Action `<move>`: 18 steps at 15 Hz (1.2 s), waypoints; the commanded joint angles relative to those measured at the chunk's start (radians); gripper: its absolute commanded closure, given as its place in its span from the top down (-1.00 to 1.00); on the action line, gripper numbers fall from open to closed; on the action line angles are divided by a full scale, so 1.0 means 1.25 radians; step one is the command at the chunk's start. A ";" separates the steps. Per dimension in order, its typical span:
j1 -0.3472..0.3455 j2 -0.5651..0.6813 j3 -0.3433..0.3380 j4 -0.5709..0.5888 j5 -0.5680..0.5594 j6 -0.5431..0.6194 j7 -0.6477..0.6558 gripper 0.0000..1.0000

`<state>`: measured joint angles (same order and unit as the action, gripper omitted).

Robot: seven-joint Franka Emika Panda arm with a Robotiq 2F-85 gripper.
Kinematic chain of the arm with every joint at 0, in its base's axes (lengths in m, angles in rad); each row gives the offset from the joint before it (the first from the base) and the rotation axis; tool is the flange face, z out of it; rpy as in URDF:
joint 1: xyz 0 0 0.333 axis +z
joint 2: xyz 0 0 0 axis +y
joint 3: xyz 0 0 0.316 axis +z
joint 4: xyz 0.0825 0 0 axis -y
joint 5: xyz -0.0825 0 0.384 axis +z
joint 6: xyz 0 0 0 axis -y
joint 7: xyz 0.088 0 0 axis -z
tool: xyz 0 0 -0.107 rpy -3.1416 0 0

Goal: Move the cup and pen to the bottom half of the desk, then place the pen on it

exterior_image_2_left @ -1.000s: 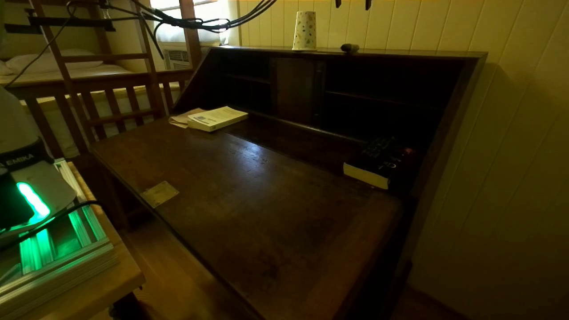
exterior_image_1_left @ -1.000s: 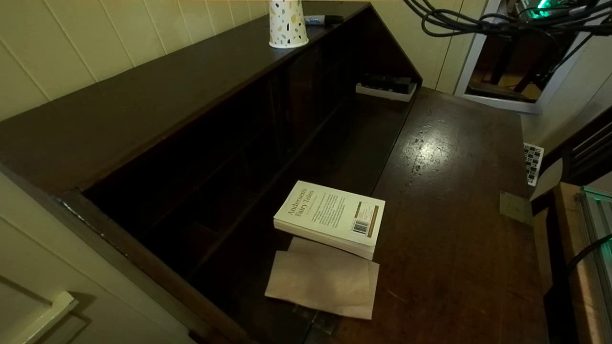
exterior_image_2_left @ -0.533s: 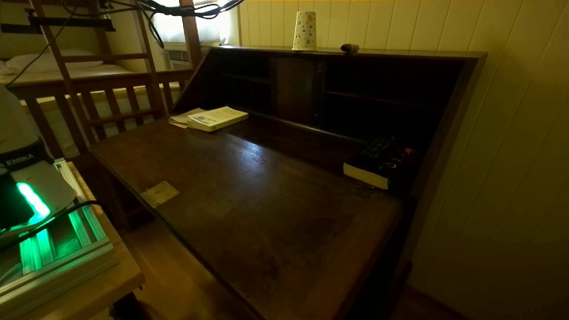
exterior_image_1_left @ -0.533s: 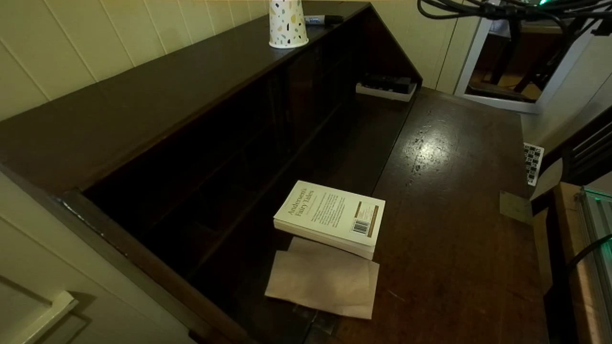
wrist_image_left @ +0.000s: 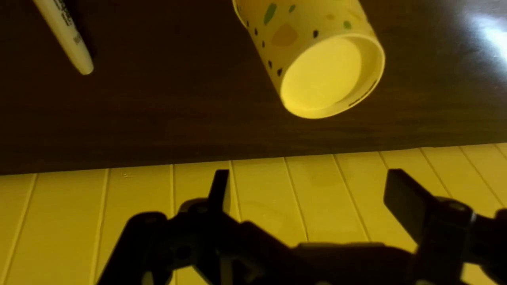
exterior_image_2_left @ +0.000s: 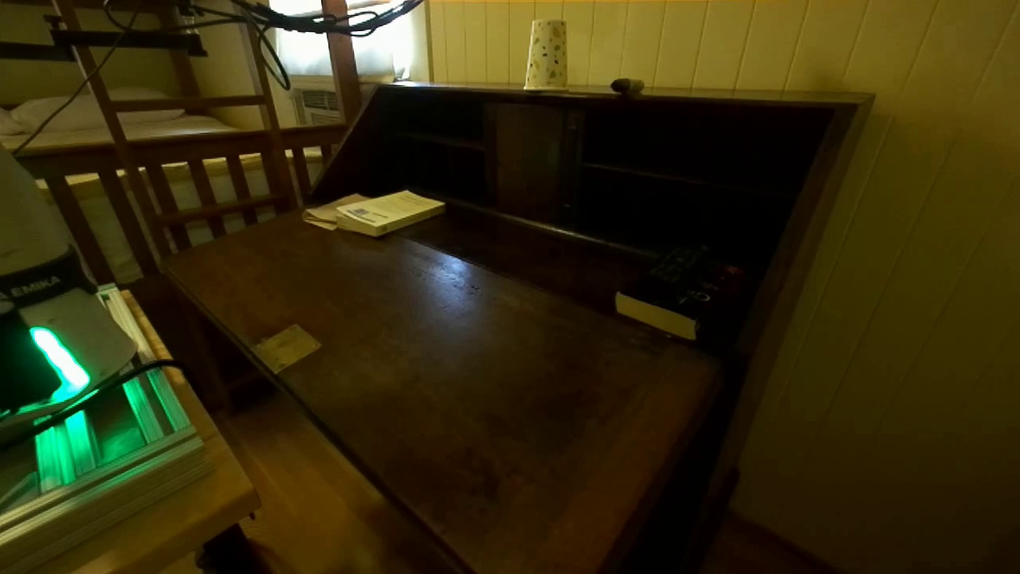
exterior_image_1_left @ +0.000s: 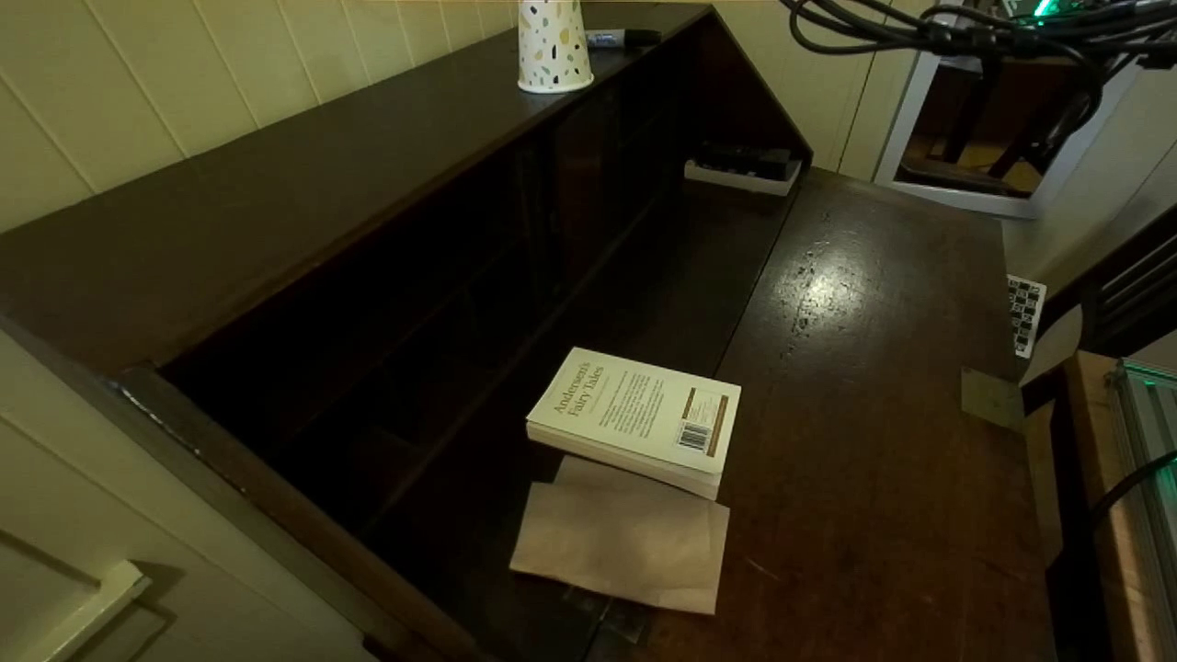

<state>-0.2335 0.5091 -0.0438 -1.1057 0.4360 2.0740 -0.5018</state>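
cup [exterior_image_2_left: 547, 56] and pen [exterior_image_1_left: 625, 39] both up on the ledge [exterior_image_1_left: 294, 184]

Neither thing is on the lower half of the desk [exterior_image_2_left: 446, 383] yet. The cup stands upside down by the ledge's front edge; in an exterior view the pen lies to its right, apart from it. Lower down rest a white book [exterior_image_2_left: 390, 211], toward the left, and a black book [exterior_image_2_left: 669, 307], at the right.

The gripper [wrist_image_left: 309, 186] is out of sight in both exterior views. In the wrist view its jaws stand wide apart with only the wall [wrist_image_left: 265, 206] showing between their tips; they hold nothing.

The step in hand looks like the reach for the cup. Next, probably, the gap must come over it, sink around its sides and close softly, since the taper could slip. The pen would follow, likely laid on the cup's upturned base.
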 commanded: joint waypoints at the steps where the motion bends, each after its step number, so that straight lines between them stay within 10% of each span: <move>1: 0.019 -0.004 -0.012 0.003 -0.043 -0.043 0.039 1.00; 18: 0.025 0.003 -0.013 -0.003 -0.097 -0.120 0.052 1.00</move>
<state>-0.2141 0.5155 -0.0485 -1.1098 0.3457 1.9477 -0.4524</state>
